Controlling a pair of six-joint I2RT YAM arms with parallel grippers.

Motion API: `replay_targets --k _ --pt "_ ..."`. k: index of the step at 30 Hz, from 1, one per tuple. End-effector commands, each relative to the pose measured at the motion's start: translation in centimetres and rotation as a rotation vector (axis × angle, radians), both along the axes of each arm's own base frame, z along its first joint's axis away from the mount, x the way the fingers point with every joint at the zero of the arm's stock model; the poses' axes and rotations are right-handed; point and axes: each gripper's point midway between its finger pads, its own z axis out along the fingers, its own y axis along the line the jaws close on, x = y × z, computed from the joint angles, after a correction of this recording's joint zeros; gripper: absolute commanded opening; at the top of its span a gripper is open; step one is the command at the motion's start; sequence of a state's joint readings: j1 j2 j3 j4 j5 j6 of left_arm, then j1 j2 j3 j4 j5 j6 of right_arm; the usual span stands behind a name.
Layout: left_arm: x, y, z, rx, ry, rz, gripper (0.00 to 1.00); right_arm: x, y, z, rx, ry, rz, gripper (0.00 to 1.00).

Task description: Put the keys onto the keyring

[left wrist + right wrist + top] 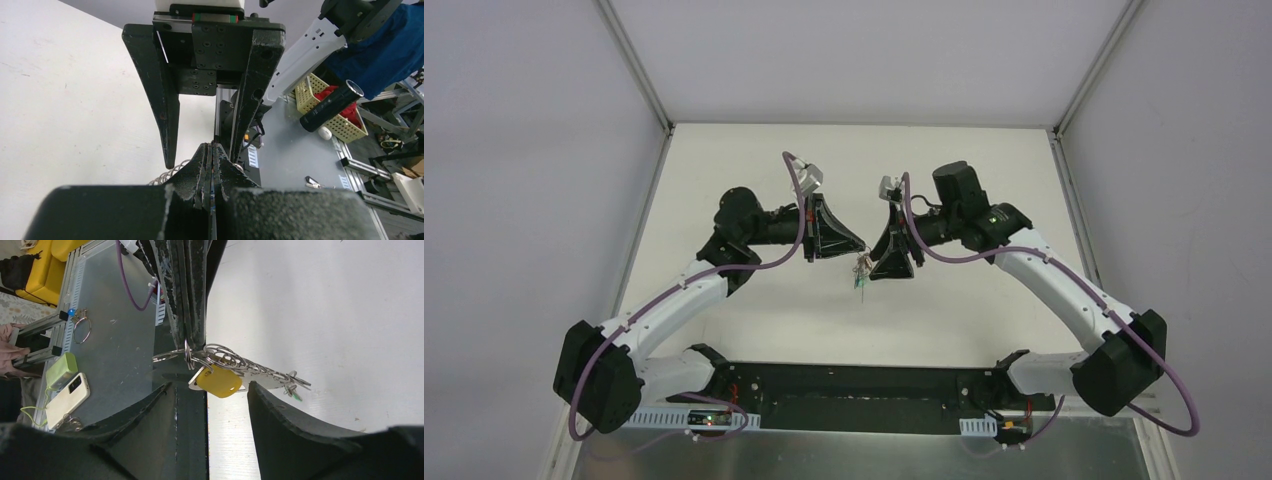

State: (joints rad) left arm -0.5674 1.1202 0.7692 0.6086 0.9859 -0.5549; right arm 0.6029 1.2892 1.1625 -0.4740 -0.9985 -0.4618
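Keyring (187, 356) and yellow key (218, 382) hang pinched in the clenched left gripper (190, 339); the right gripper (210, 386) stands released around the key.

I work in a robotics lab. My white bench (754, 320) is boxed in by plain pale panels (524, 150) on aluminium posts (636, 65). Past its edge I see aluminium extrusion frames (367, 170) and a cream plastic basket (345, 125) holding red things. A bare metal plate (115, 340) has a purple cable (120, 265) running over it, and a phone (67, 400) lies beside it.
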Motion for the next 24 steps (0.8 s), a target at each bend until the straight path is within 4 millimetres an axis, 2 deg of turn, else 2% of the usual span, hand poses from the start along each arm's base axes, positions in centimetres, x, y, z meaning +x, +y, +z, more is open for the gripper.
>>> replay_targets --k 1,10,17,24 --pt "0.37 0.02 2.2 -0.063 -0.047 0.006 0.0 -0.65 -0.05 1.11 0.055 -0.056 0.031 0.59" --pt "0.7 -0.11 2.01 -0.061 -0.038 0.014 0.0 -0.04 0.1 1.14 0.055 -0.061 -0.006 0.58" --pt "0.93 -0.11 1.75 -0.055 -0.034 0.027 0.0 -0.3 0.4 1.62 0.071 -0.035 0.012 0.57" --pt "1.08 -0.1 1.69 -0.051 -0.035 0.035 0.0 -0.42 0.49 1.24 0.071 -0.013 0.02 0.54"
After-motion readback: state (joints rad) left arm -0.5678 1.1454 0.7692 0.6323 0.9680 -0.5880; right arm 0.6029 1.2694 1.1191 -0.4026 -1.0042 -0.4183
